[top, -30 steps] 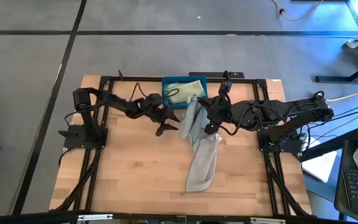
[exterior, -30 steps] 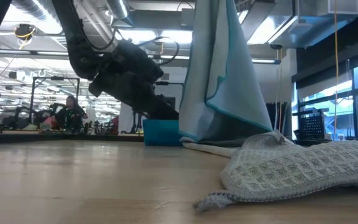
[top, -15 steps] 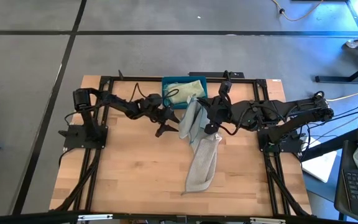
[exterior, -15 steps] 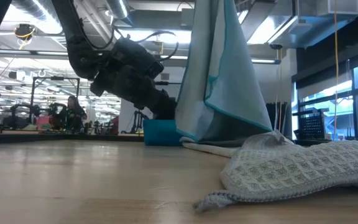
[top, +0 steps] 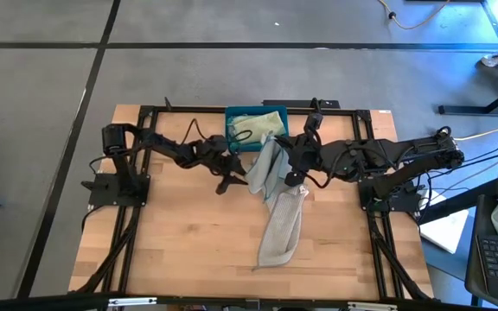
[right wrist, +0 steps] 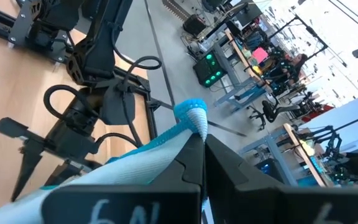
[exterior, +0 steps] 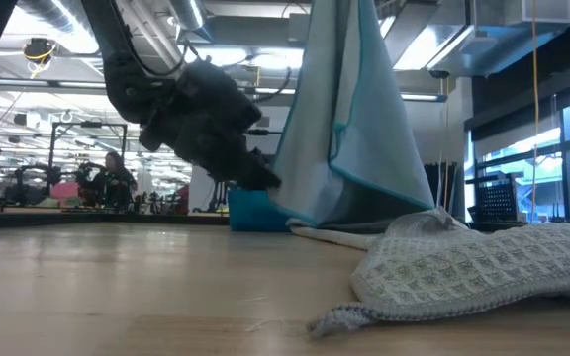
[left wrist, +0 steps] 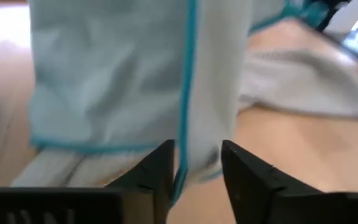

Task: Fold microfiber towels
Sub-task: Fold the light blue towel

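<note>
Right gripper (right wrist: pixel 202 163): pinched tight on the top corner of the pale blue towel (top: pixel 264 166), holding it up above the table's middle.
Pale blue towel: hangs in a narrowing drape with teal-stitched edges; its lower hem sits near the tabletop.
Left gripper (left wrist: pixel 196 165): fingers partly apart, astride the towel's hanging side edge; whether they press the cloth I cannot tell.
Grey-beige towel (exterior: pixel 463 269): lies crumpled flat, running from under the hanging towel toward the front edge.
Teal bin (top: pixel 255 127): at the back edge, holding more cloths.
Table (top: pixel 180 242): bare wood left of the towels and along the front left.
</note>
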Available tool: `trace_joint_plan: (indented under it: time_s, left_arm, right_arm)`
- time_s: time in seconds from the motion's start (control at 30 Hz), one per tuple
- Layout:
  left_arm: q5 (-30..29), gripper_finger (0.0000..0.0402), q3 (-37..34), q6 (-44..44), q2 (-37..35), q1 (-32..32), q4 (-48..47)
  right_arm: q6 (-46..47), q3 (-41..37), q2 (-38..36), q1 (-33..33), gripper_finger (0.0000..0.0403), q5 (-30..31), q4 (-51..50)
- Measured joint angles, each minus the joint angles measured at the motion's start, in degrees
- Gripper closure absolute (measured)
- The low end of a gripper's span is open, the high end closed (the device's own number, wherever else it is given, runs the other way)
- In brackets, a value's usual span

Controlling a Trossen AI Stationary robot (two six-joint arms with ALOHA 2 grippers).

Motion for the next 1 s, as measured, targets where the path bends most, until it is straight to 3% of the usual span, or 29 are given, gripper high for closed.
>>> trace_joint_plan:
  time_s: [0.27,0.5,0.6,0.77,1.0]
  left_arm:
    - [-1.4,0.0392,0.0,-0.1,-0.3,3.3,-5.4]
    - [-1.8,0.0401,0.0,-0.1,-5.2,4.9,-11.2]
    - [-4.7,0.0401,0.0,1.3,-11.6,5.3,-17.6]
    - [-15.0,0.0401,0.0,4.3,-25.3,4.8,-33.4]
    - [-27.0,0.0401,0.0,3.3,-45.6,2.3,-49.3]
  right_arm:
    - [1.8,0.0,0.0,0.0,0.0395,0.0,-2.3]
    - [4.6,0.0,0.0,0.0,0.0395,0.0,-4.6]
    - [7.5,0.0,0.0,0.0,0.0395,0.1,-7.4]
    - [15.1,-1.7,0.0,0.0,0.0395,-0.1,-11.0]
    - [19.4,-5.8,0.0,-2.4,0.0395,-5.2,-7.7]
